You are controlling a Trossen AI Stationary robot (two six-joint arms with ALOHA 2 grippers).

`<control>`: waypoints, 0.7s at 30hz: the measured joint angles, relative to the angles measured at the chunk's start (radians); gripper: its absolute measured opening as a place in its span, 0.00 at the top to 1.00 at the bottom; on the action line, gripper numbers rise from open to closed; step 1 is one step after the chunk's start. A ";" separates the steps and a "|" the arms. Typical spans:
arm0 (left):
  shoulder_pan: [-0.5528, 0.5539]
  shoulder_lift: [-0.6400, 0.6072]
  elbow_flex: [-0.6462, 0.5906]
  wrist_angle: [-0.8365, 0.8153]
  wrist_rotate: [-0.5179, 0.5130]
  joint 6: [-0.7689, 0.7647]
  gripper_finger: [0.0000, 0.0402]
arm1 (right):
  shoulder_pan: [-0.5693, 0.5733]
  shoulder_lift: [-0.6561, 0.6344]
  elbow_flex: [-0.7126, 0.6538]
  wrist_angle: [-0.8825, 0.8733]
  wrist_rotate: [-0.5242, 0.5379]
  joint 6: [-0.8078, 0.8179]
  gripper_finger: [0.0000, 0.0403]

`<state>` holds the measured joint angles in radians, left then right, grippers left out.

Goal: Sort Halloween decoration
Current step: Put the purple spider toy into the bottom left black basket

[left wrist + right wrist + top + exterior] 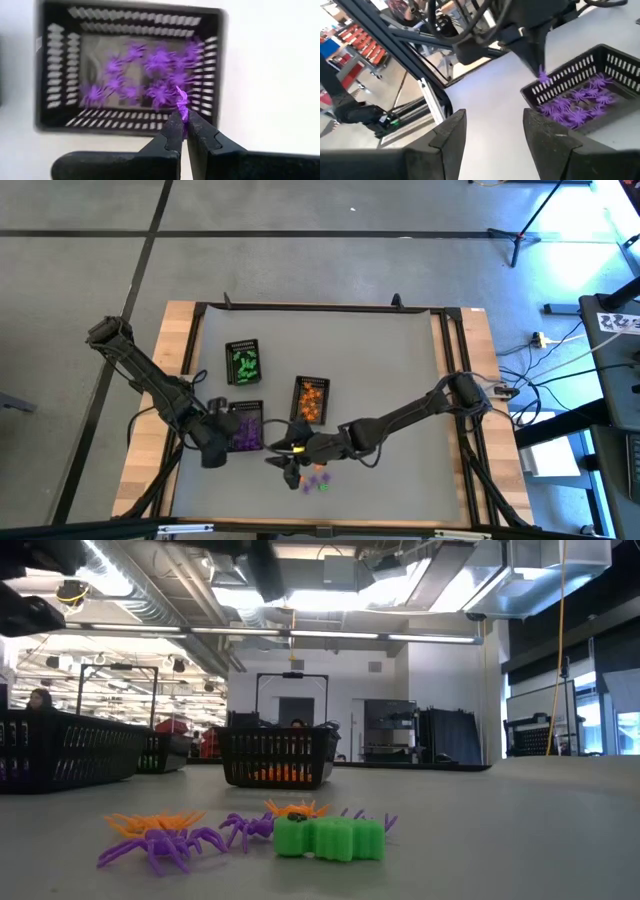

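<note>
Three black trays stand on the grey mat: one with green pieces [243,362], one with orange pieces [311,399] and one with purple spiders [246,427] [135,75]. My left gripper [220,442] [184,120] hangs over the purple tray's edge, shut on a purple spider [181,102]. My right gripper [283,463] [495,122] stands open and holds nothing, near the table's front, between the purple tray and a small loose heap of decorations [318,480]. The heap holds orange [150,823] and purple spiders [165,845] and a green piece [330,838], all lying on the mat. My left gripper pinches a purple spider [181,107] between its two fingers, only at their free ends. Most of the spider sticks out beyond the fingertips. The fingers come steeply from above. The spider [543,77] is lifted clear, just over the purple tray's rim.
The wooden table edge and black frame rails [455,380] border the mat. Open mat lies at the far right [400,370] and at the near left [200,500].
</note>
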<state>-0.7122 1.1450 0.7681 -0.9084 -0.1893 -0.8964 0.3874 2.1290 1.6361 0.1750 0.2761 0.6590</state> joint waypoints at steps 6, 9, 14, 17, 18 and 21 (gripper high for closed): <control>0.000 0.000 0.000 0.112 0.027 0.284 0.99 | 0.000 -0.028 0.000 -0.078 0.000 0.043 0.52; 0.000 0.000 0.000 0.129 0.034 0.385 0.95 | 0.000 -0.031 0.000 -0.067 0.000 0.043 0.52; 0.009 0.000 0.000 0.115 0.005 0.411 0.85 | 0.006 -0.031 0.000 -0.075 0.000 0.043 0.52; 0.031 0.000 0.000 0.094 -0.002 0.411 0.79 | 0.013 -0.031 0.000 -0.072 0.000 0.043 0.52; 0.040 0.000 0.000 0.089 -0.002 0.411 0.77 | 0.014 -0.031 0.000 -0.072 0.000 0.043 0.52; 0.069 0.000 0.000 0.084 -0.003 0.412 0.71 | 0.023 -0.031 0.000 -0.074 -0.017 0.049 0.52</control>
<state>-0.6427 1.1450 0.7681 -0.8242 -0.1920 -0.4847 0.4104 2.0975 1.6363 0.1015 0.2594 0.7080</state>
